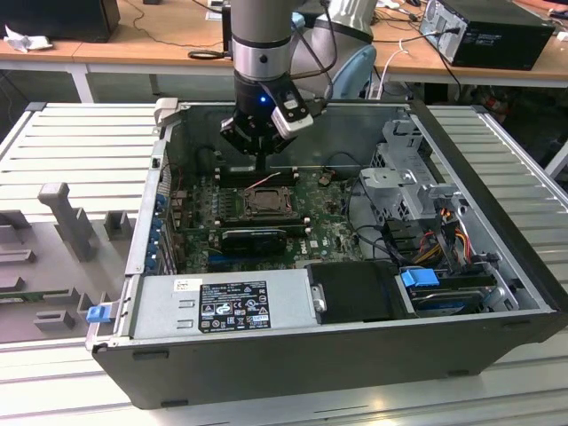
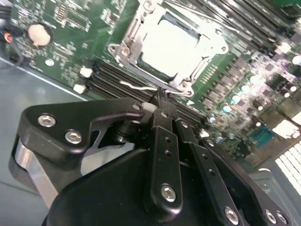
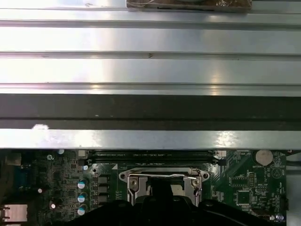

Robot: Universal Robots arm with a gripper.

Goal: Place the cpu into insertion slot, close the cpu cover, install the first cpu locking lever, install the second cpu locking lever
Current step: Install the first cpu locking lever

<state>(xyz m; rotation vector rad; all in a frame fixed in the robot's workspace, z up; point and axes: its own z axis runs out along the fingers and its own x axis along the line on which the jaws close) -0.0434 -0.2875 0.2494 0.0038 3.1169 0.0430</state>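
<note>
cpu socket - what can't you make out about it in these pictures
Exterior view: socket too small to tell whether its levers are latched.
Second wrist view: glare washes out the cpu; the gripper covers one end of the wire lever.
First wrist view: gripper hides part of the socket.

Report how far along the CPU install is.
Done: the cpu sits in the insertion slot, and the cpu cover lies closed over it, in the second wrist view. In hand: the gripper, fingers shut, has its tips at a wire locking lever beside the slot; whether it pinches the wire is unclear. Left: the locking levers; neither can be seen latched yet.
</note>
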